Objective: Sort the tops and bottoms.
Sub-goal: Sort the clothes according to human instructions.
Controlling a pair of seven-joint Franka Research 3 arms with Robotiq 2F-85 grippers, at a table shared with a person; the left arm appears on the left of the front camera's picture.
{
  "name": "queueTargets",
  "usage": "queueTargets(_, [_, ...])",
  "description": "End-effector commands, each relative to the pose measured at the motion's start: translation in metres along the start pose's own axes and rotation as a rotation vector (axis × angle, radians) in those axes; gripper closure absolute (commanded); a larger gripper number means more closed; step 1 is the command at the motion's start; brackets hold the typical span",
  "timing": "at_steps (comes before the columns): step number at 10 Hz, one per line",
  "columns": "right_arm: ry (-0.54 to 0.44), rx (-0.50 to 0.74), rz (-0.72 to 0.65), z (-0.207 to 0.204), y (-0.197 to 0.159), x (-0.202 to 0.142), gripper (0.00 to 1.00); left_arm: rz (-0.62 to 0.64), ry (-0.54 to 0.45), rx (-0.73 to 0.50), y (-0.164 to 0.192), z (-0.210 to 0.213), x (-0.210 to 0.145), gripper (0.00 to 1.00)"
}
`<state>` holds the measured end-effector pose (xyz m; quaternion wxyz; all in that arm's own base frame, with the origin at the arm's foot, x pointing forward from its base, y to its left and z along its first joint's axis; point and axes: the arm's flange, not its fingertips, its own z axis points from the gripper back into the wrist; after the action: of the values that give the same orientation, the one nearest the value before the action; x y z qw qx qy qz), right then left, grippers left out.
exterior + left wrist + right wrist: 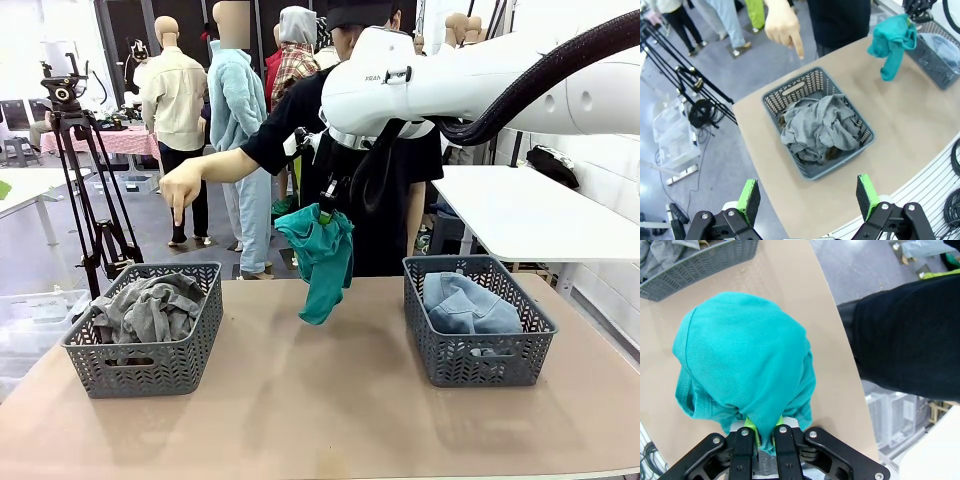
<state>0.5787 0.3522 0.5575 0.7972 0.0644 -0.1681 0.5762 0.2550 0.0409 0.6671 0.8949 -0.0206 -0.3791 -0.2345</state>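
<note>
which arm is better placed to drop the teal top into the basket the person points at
Right: the right gripper is already shut on the teal-green cloth top, hanging over the table. The open left gripper holds nothing.

You have bare counter [330,400] between the two baskets, but the teal-green top [320,255] hangs over the middle of that lane, pinched in the right gripper [325,212]. The left basket [150,365] is heaped with grey cloth [150,305], its rim open from above. The person's hand [180,190] points down above that basket's far edge, crowding the approach from behind. The right basket [480,355] holds blue denim [465,305]. The near strip of counter lies free. A tripod [85,180] stands off the counter's left far corner.
</note>
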Motion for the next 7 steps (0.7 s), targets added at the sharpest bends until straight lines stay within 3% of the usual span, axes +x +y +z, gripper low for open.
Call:
queueTargets(1, [-0.054, 0.02, 0.054, 0.011, 0.011, 0.011, 1.0, 0.002, -0.011, 0.005, 0.001, 0.005, 0.002, 0.0])
queueTargets(7, [-0.251, 0.021, 0.507, 0.042, 0.05, 0.128, 1.0, 0.002, -0.011, 0.005, 0.001, 0.005, 0.002, 0.0])
